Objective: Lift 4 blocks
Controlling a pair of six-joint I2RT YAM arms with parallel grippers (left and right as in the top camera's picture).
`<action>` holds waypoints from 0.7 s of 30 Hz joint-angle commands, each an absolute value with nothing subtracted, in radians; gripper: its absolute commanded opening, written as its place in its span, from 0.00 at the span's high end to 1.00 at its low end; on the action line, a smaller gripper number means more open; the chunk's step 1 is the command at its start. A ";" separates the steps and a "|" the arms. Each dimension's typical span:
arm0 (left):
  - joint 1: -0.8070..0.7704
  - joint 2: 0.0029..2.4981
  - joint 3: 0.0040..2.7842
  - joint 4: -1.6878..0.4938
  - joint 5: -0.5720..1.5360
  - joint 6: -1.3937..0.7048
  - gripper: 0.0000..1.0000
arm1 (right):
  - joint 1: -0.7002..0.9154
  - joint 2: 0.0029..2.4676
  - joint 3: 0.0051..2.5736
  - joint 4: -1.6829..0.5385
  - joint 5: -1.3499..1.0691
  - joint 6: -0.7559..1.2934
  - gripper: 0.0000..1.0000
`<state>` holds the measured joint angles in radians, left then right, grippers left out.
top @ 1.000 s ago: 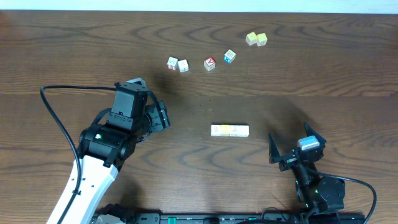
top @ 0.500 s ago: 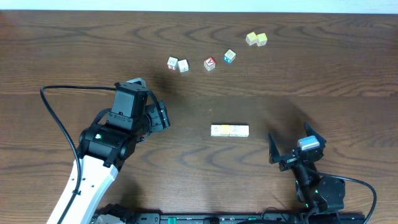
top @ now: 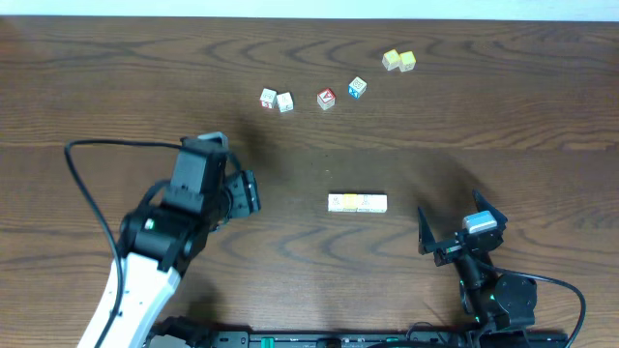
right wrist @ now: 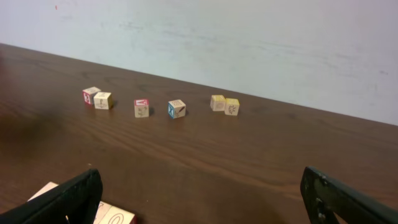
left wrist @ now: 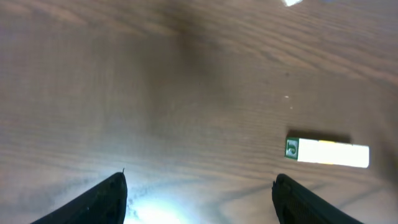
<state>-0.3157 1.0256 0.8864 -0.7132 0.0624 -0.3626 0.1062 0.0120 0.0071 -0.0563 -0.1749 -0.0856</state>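
Left pincer (top: 250, 190), open and empty, is left of the centre-frame row of four cream wooden cubes (top: 358, 203); right pincer (top: 455, 222) gapes empty.

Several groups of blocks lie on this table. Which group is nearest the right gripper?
The row of four cream blocks, touching as one bar at mid-table, close by the right gripper. The other cubes lie far off near the back edge.

Robotics lab bench: dark brown wood-grain table (top: 542, 116), plain white wall (right wrist: 249, 37) behind, white-and-black cabled robot arm (top: 143, 280) lower left.
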 commanded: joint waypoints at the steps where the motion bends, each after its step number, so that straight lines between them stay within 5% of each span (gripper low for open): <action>1: -0.265 0.915 0.774 -0.641 0.207 -0.094 0.25 | 0.112 0.006 0.006 -0.061 -0.170 -0.099 0.01; 10: -0.044 0.507 0.535 -0.566 0.359 0.036 0.25 | 0.112 0.006 0.006 -0.061 -0.170 -0.099 0.01; 21: -0.009 0.250 0.434 -0.495 0.322 0.037 0.25 | 0.112 0.007 0.006 -0.061 -0.169 -0.099 0.01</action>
<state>-0.0273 0.3019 0.4946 -0.5129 0.3237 0.0216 0.1062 0.0120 0.0071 -0.0559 -0.1749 -0.0879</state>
